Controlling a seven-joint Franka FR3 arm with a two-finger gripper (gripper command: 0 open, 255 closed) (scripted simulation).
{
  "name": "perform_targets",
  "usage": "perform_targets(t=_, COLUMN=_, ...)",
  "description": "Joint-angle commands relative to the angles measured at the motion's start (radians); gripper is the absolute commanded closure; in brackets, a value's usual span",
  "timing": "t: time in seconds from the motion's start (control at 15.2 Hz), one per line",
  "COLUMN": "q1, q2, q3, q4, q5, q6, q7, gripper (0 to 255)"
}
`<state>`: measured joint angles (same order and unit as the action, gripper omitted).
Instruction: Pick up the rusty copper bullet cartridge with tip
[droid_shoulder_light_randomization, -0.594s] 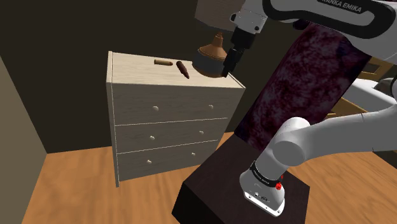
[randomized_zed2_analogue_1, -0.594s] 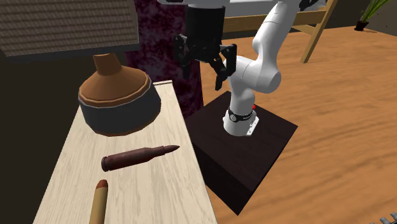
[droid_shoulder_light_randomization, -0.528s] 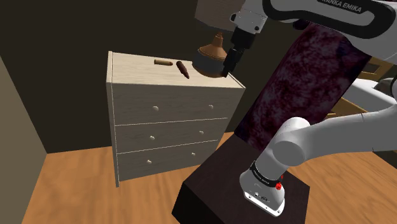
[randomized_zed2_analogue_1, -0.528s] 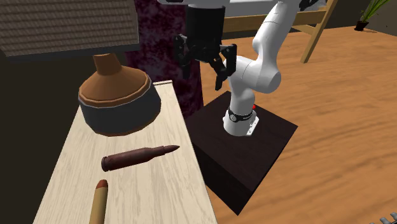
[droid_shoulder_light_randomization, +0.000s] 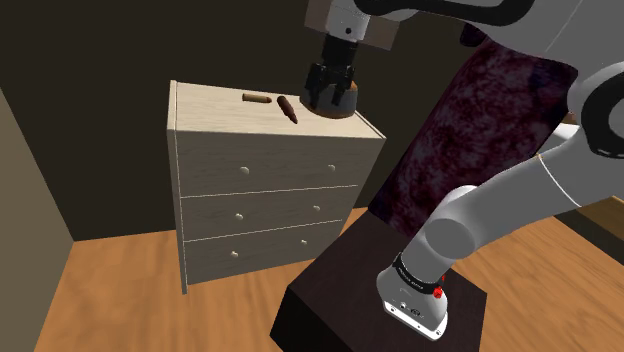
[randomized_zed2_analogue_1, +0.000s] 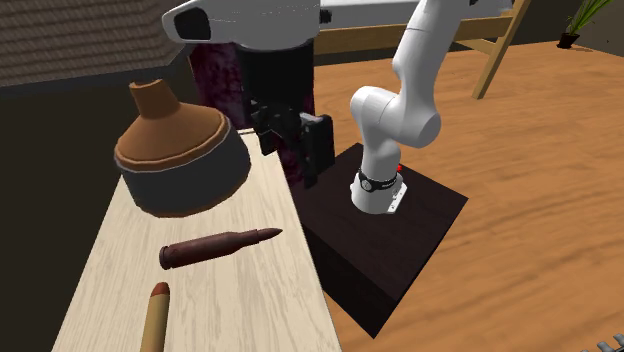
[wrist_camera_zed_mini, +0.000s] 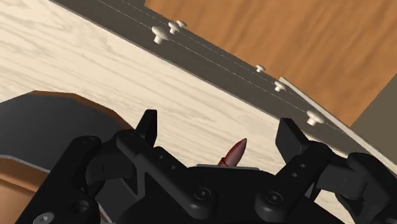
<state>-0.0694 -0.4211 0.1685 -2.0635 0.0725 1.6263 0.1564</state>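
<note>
Pincer (wrist_camera_zed_mini: 218, 127), fingers apart and empty, hangs over the pale chest of drawers (droid_shoulder_light_randomization: 270, 165) beside the brown-lidded pot (randomized_zed2_analogue_1: 180, 150). The dark brown cartridge (randomized_zed2_analogue_1: 220, 247) lies flat on the top just beyond, its pointed tip showing between the fingers. Small, stiff metal, probably light, round and prone to roll: best pinched across the straight case at mid-length, clear of the taper.
</note>
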Motion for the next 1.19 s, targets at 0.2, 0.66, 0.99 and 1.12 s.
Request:
perform_targets(t=0.2, q1=-0.040, q2=0.244, q3=0.048, q4=0.203, q5=-0.016, q6=-0.018, q7=0.235, gripper=0)
perform_targets(t=0.66, q1=-0.055, q2=0.392, q3=0.059, q4=0.303, q5=-0.033, q6=-0.006, q7=0.366, gripper=0)
perform_targets(t=0.99, q1=-0.061, q2=0.390, q3=0.065, q4=0.240, q5=-0.032, q6=0.055, q7=0.364, gripper=0)
perform_targets(t=1.12, q1=-0.059, q2=0.397, q3=0.068, q4=0.241, q5=-0.033, q6=0.061, q7=0.369, gripper=255)
